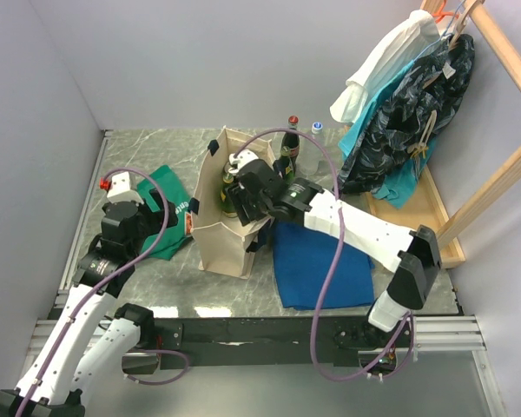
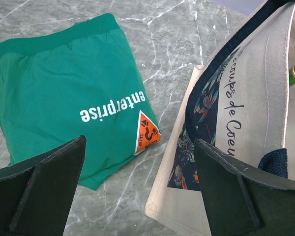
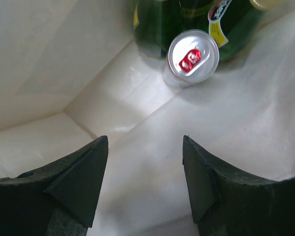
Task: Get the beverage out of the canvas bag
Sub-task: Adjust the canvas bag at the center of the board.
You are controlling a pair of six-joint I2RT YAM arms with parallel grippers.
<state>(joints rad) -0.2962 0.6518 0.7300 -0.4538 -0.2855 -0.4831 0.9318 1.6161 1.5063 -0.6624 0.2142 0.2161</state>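
The cream canvas bag (image 1: 215,245) with navy handles stands upright in the middle of the table. My right gripper (image 1: 240,196) reaches down into its mouth. In the right wrist view this gripper (image 3: 145,140) is open with nothing between its fingers, hanging above the bag's pale lining (image 3: 49,59). Ahead of it in the bag stand a silver can with a red tab (image 3: 192,53) and two dark green bottles (image 3: 160,22), all untouched. My left gripper (image 2: 140,142) is open and empty, high over the table beside the bag's left wall (image 2: 258,123).
A green cloth with white lettering (image 2: 64,83) lies left of the bag, a blue folded cloth (image 1: 321,265) right of it. Two capped bottles (image 1: 290,143) stand behind the bag. Clothes (image 1: 408,104) hang on a wooden rack (image 1: 495,182) at the back right.
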